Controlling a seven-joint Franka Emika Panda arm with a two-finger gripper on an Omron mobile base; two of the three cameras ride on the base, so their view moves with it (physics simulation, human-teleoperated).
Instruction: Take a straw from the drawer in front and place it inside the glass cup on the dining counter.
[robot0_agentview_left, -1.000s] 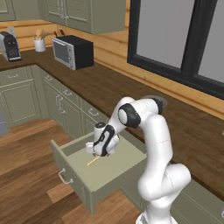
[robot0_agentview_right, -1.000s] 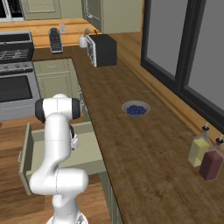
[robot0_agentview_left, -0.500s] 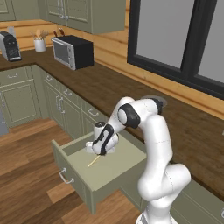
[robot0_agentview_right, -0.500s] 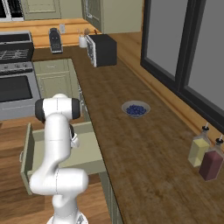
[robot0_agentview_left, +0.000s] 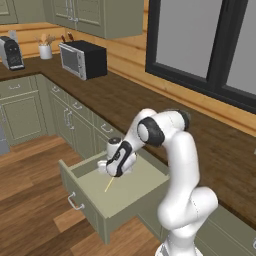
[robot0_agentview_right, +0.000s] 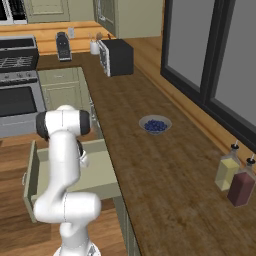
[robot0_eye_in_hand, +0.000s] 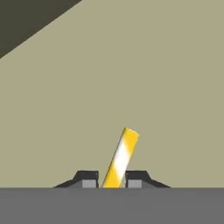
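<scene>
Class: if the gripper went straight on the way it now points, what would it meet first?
Apart from the straw between its fingers, probably the drawer floor; the gripper points at it, though depth is unclear.

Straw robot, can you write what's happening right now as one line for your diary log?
phase: grasping | gripper: fingers either side of the straw, closure unclear | straw: in open drawer | bowl of blueberries: on worktop

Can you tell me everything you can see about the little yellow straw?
The straw is a thin, straight stick, yellow with a pale shiny stripe. It is inside the open green drawer, sticking out slanted from the robot's hand. Its near end sits between the two dark fingertips, which look closed on it. From the left base view it points down at the drawer floor.
</scene>
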